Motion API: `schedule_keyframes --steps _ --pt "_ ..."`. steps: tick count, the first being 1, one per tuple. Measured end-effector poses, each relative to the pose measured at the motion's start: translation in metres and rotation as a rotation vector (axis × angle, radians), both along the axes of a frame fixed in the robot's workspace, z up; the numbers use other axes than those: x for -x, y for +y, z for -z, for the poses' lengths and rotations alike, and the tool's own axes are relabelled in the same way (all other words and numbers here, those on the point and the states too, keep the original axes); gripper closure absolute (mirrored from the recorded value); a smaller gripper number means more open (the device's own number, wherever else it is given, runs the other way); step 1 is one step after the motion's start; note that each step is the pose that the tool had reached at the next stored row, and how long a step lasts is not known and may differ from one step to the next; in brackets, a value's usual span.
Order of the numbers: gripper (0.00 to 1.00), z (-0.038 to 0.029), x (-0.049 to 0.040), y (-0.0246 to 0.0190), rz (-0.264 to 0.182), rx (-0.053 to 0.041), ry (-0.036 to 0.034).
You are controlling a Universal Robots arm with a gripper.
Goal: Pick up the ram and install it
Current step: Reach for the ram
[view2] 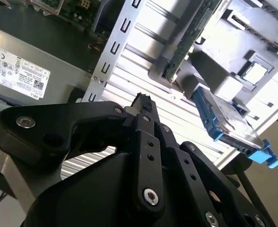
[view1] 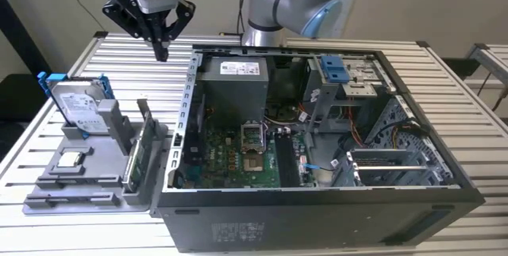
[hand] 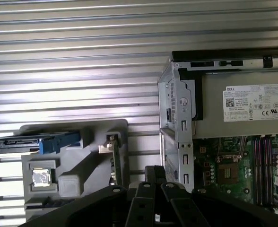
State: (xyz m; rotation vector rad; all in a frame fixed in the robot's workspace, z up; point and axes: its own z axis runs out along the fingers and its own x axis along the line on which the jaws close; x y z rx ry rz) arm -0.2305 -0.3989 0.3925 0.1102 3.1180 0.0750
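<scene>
An expansion card with a metal bracket stands on its long edge in a slot of the grey holder [view1: 87,175], at the exterior view's left beside the open computer case [view1: 317,208]. In both wrist views the card is seen edge-on as a thin greenish strip [hand: 114,158] [view2: 188,40]. My gripper [view1: 161,50] hangs above the slatted table behind the holder, near the case's rear corner. Its fingers point down, shut, with nothing between them. The black fingers [view2: 141,106] [hand: 153,177] also show in both wrist views, well away from the card.
The holder also carries a hard drive with a blue frame [view1: 78,102] and a small square chip [view1: 71,159]. Inside the case are the power supply [view1: 238,83], the green motherboard [view1: 238,161] with long dark slots [hand: 262,158], drive bays and cables.
</scene>
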Motion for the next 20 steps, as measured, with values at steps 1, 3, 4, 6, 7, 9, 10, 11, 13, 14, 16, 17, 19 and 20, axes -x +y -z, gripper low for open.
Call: schedule_keyframes --steps 1,3,4,6,7,9,10,11,13,14,16,17,19,20 --pt "0.89 0.0000 0.0008 0.0000 0.000 0.0000 0.0000" --pt "0.89 0.0000 0.0027 0.0000 0.000 0.0000 0.0000" --pt "0.89 0.0000 0.0035 0.0000 0.000 0.0000 0.0000" --pt "0.89 0.0000 0.0060 0.0000 0.000 0.0000 0.0000" --pt "0.89 0.0000 0.0070 0.0000 0.000 0.0000 0.0000" --pt "0.89 0.0000 0.0096 0.0000 0.000 0.0000 0.0000" --pt "0.89 0.0000 0.0111 0.0000 0.000 0.0000 0.0000" --pt "0.89 0.0000 0.0123 0.0000 0.000 0.0000 0.0000" --pt "0.89 0.0000 0.0152 0.0000 0.000 0.0000 0.0000" --pt "0.89 0.0000 0.0165 0.0000 0.000 -0.0001 -0.0001" --pt "0.89 0.0000 0.0190 0.0000 0.000 0.0001 0.0000" --pt "0.89 0.0000 0.0205 0.0000 0.000 0.0000 -0.0001" --pt "0.89 0.0000 0.0227 0.0000 0.000 0.0000 0.0000" --pt "0.89 0.0000 0.0239 0.0000 0.000 0.0000 0.0000"
